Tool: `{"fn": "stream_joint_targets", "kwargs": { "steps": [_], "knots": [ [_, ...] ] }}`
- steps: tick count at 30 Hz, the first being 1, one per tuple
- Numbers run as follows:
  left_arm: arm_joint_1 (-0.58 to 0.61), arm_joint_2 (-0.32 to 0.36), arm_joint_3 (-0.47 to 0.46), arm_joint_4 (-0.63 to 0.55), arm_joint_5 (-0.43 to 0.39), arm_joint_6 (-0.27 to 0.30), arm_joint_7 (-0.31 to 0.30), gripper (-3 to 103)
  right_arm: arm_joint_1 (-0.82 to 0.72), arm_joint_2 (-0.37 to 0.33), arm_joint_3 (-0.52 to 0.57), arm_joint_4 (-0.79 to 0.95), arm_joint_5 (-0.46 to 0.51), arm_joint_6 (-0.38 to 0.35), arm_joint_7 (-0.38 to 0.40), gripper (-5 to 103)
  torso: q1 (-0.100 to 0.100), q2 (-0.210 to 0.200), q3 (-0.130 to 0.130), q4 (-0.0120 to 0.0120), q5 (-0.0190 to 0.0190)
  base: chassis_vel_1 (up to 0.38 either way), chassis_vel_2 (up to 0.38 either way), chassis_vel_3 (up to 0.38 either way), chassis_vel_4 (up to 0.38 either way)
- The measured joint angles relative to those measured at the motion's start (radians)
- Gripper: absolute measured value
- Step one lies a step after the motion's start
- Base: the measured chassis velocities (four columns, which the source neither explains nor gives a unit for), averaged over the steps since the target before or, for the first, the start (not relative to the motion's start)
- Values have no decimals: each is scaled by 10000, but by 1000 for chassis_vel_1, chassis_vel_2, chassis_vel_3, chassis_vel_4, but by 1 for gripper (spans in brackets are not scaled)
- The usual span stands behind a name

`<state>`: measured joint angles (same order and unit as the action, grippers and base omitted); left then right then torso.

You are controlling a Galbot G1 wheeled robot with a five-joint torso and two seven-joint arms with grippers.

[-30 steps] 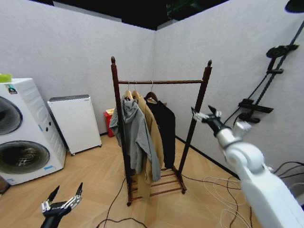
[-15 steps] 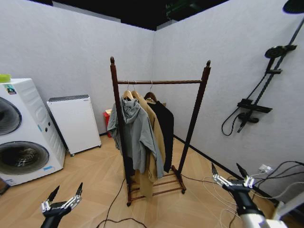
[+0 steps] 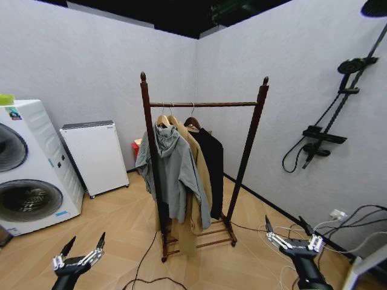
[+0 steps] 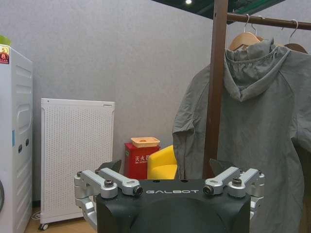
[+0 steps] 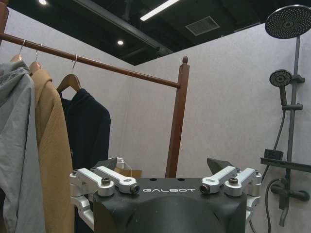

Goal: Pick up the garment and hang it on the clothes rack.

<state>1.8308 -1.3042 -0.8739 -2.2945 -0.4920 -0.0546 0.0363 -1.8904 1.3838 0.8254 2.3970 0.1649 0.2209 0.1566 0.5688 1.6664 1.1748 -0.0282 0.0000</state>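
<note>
The garment [image 3: 211, 162], long and black, hangs on a wooden hanger from the top rail of the clothes rack [image 3: 205, 104], behind a tan coat [image 3: 195, 169] and a grey hooded sweatshirt [image 3: 172, 172]. My left gripper [image 3: 84, 243] is low at the front left, open and empty, well short of the rack. Low at the front right, my right gripper [image 3: 284, 221] is also open and empty, right of the rack's base. The right wrist view shows the garment [image 5: 87, 131] beyond my open right gripper [image 5: 163, 164]. In the left wrist view, my left gripper [image 4: 166, 167] faces the sweatshirt [image 4: 252, 126].
A washing machine [image 3: 24, 169] and a white appliance [image 3: 95, 156] stand along the left wall, with a red box [image 3: 137, 152] behind the rack. A shower fixture [image 3: 326, 136] hangs on the right wall. Cables [image 3: 275, 238] lie on the wooden floor.
My right arm has dropped from beside the rack's right post to low at the front right. The grey sweatshirt has swayed slightly. The left gripper has not moved.
</note>
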Motion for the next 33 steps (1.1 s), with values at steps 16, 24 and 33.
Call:
{"fn": "stream_joint_targets", "kwargs": {
  "steps": [16, 24, 33],
  "knots": [
    [0, 0, 0, 0, 0, 0, 0, 100, 57, -27, -12, -10, 47, -68, -5, 100, 0, 0, 0, 0, 0, 0, 0, 0, 0],
    [0, 0, 0, 0, 0, 1, 0, 100, 68, -31, -13, -19, 55, -77, -9, 100, 0, 0, 0, -1, 0, -16, -21, -12, -19],
    [0, 0, 0, 0, 0, 0, 0, 100, 73, -34, -14, -26, 62, -81, -15, 100, 0, 0, 0, 0, -1, -81, -80, -73, -82]
  ]
}}
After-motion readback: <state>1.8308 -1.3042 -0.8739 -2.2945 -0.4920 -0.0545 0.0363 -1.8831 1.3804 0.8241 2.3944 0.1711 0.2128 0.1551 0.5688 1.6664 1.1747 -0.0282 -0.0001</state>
